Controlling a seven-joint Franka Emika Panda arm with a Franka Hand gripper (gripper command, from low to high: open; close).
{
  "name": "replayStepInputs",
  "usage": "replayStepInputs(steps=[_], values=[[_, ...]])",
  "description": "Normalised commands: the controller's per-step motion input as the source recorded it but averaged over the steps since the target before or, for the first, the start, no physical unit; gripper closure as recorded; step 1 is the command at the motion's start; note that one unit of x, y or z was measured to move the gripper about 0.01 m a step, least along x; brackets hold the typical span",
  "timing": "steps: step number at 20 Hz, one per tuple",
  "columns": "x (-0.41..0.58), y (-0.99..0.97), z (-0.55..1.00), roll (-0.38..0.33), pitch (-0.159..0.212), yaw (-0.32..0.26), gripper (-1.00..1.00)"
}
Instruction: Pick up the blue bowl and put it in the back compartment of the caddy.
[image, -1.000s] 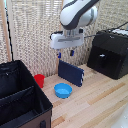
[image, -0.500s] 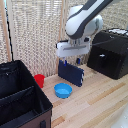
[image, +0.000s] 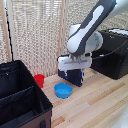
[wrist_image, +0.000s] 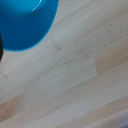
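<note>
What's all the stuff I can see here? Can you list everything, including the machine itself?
small round bright blue plastic bowl: one, blue, on the wooden table, apart from the caddy.
small red cup: one, red, beside the caddy's far corner.
large black fabric caddy: one, black, at the exterior view's left, with an inner divider.
dark blue flat book: one, dark blue, upright behind the bowl.
black boxy machine: one, black, at the exterior view's right.
light wooden table: one, pale wood, under everything.
robot arm: one, white, reaching down; its gripper hangs in front of the book, fingers unclear.
</note>
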Motion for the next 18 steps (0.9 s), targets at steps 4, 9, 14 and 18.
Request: replayStepInputs(steps=[4,9,14,18], values=[[0.101,0.25,-0.45,-0.068,0.031,-0.097,-1.00],[0.105,0.19,-0.42,-0.071,0.031,-0.080,-1.00],[0.120,0.03,-0.29,-0.036,0.018,-0.016,1.00],[0.009,0.00,-0.01,0.000,0.000,0.000,1.00]])
